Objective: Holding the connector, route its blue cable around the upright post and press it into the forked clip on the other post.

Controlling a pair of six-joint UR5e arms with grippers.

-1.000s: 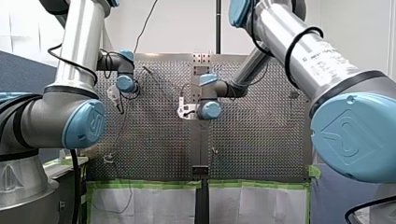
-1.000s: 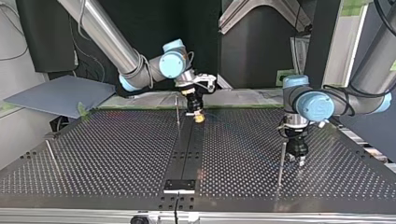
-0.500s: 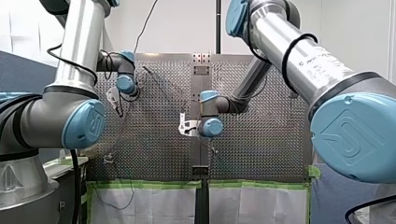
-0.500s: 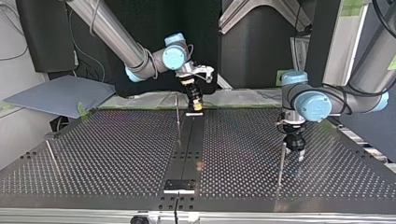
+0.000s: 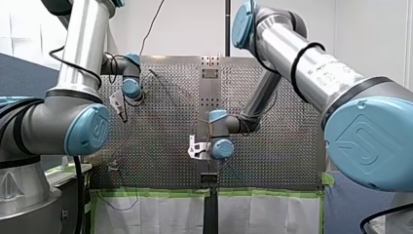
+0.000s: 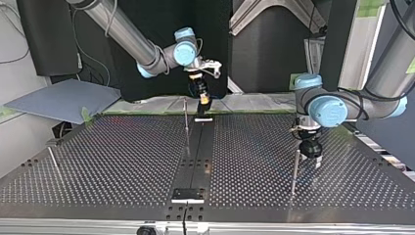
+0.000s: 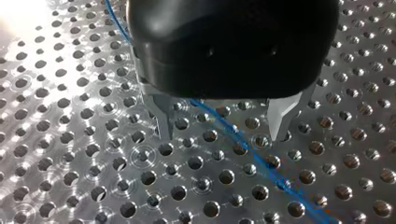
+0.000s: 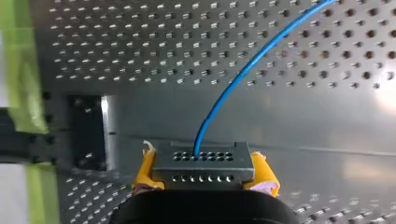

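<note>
perforated table [image 6: 122, 161] | upright posts [image 6: 186, 125] standing | black centre strip [image 6: 195, 152]

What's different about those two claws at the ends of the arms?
My left gripper has bare metal fingers; my right gripper has yellow pads. The left one stands open, gripping nothing, the blue cable merely passing between its fingers; the right one is shut on the grey connector. Both have two fingers and black bodies, and both meet the same cable.

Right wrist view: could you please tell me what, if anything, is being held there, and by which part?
The connector, clamped by its two short ends between the yellow-padded jaws of my right gripper.
</note>
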